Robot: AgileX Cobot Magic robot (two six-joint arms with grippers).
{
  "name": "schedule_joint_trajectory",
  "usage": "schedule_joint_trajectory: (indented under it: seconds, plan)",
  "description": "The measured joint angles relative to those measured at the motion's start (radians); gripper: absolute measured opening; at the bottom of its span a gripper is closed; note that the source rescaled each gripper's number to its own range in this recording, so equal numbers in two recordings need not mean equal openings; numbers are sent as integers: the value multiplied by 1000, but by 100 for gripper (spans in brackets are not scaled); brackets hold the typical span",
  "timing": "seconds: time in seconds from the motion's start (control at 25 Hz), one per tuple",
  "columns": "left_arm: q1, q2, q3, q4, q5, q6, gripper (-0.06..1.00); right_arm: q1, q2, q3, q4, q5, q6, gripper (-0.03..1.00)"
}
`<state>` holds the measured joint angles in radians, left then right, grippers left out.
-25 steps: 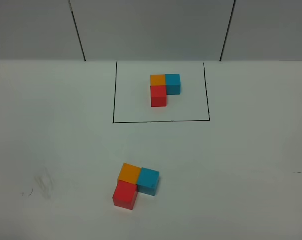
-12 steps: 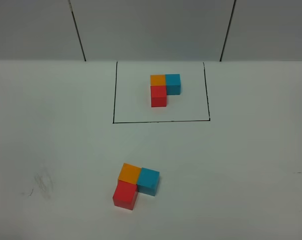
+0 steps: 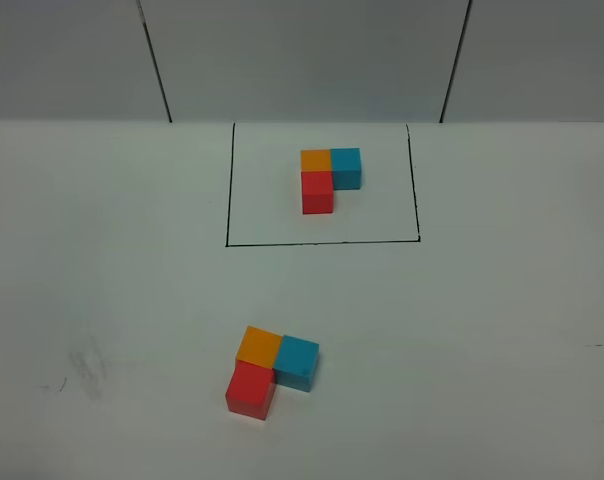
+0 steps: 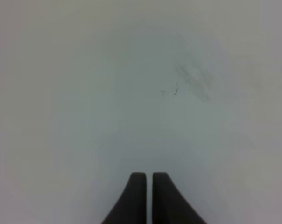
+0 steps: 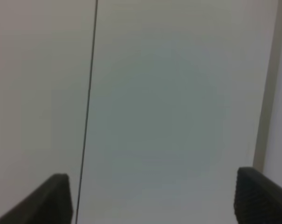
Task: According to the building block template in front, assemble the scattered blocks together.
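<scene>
My left gripper (image 4: 148,176) was pinched shut on nothing, its two dark fingers pressed together above bare white table (image 3: 482,320) with a faint smudge ahead. My right gripper (image 5: 152,184) stood spread wide and empty, facing a blank surface crossed by a thin black line. On the table, the building block template (image 3: 328,176) sat inside its black rectangle at the far side. The scattered blocks (image 3: 272,368) lay near the front, already joined in the same L, orange beside cyan-blue, red against the orange.

Lab bench: bare white table (image 3: 502,300), partition panels (image 3: 302,55)
</scene>
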<state>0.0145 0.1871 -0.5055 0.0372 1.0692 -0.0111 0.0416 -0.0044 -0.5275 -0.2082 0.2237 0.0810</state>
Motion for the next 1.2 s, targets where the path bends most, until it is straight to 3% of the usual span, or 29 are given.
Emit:
schedule_joint_trajectory:
  seconds: [0.52, 1.0, 1.2]
  plan:
    - [0, 0, 0, 0, 0, 0, 0, 0, 0, 7, 6, -26, 12, 81]
    - [0, 0, 0, 0, 0, 0, 0, 0, 0, 326, 30, -397, 37, 81]
    - [0, 0, 0, 0, 0, 0, 0, 0, 0, 429, 105, -459, 45, 81]
